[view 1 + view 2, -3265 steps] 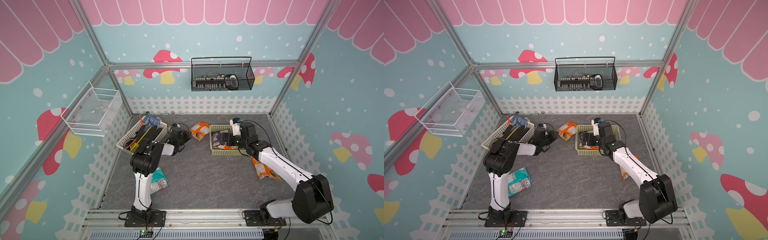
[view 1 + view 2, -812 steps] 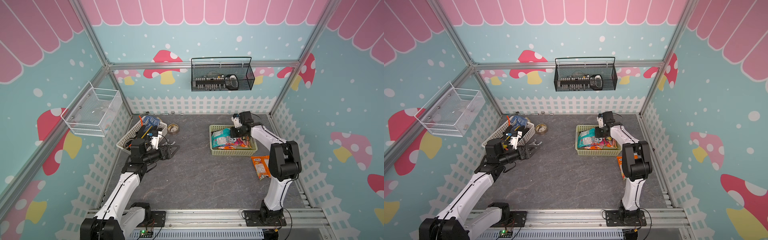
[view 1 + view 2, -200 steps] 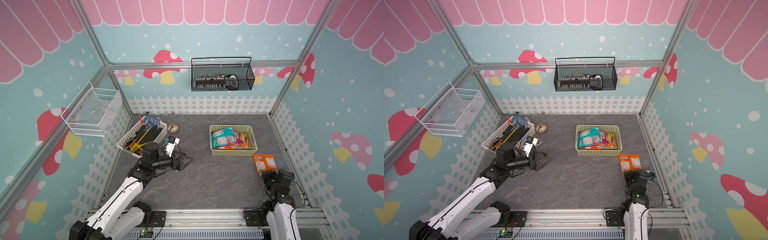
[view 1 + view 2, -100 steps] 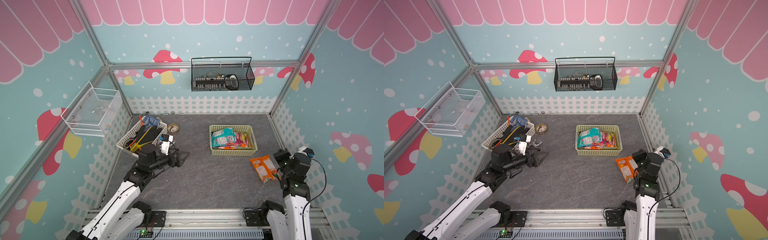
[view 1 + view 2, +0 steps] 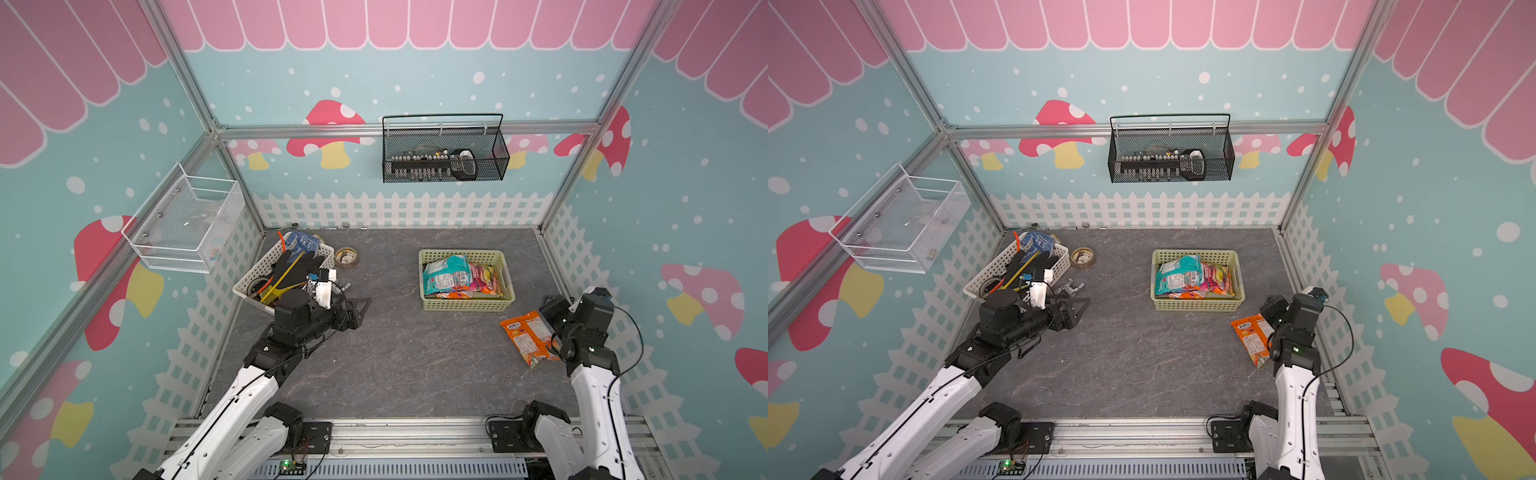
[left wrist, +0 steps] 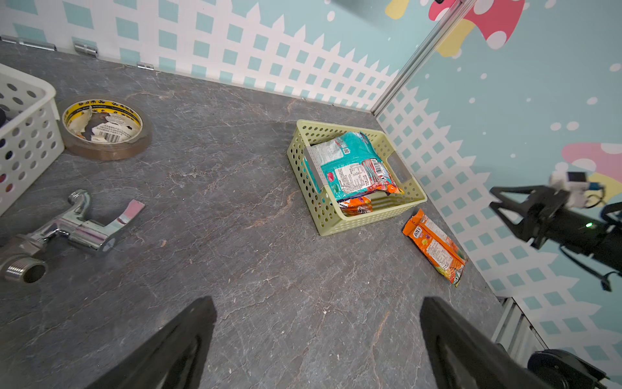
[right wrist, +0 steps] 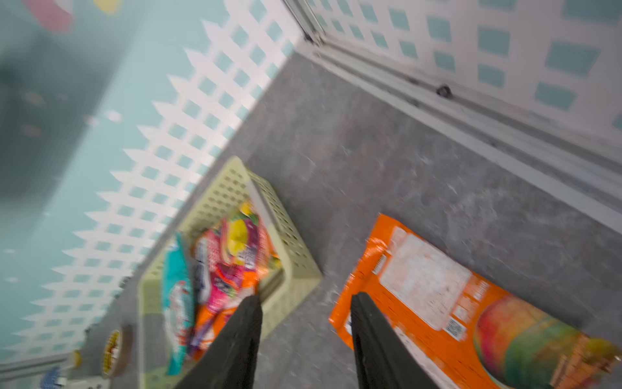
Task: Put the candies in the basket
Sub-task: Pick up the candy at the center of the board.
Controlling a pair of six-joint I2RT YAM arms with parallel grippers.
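Observation:
The pale yellow-green basket (image 5: 465,305) (image 5: 1198,305) (image 6: 336,222) stands right of the floor's middle. It holds several candies with a teal bag (image 5: 444,276) (image 6: 353,165) on top. One orange candy bag (image 5: 525,336) (image 5: 1252,336) (image 6: 434,247) (image 7: 437,303) lies flat on the floor to the basket's front right, beside the right wall. My right gripper (image 5: 550,309) (image 7: 304,298) hovers open over that bag's near-basket end, with bare floor between its fingers. My left gripper (image 5: 361,309) (image 6: 316,303) is open and empty above the floor at the left.
A white tool basket (image 5: 324,249) full of tools stands at the back left, with a tape roll (image 6: 107,152) beside it and a chrome faucet (image 6: 67,229) on the floor in front. The right wall's rail (image 7: 471,134) runs close along the orange bag.
My right gripper has partly closed. The right arm has swung over from the basket and now points at the orange bag, which has turned on the floor. The left arm has drawn back leftward.

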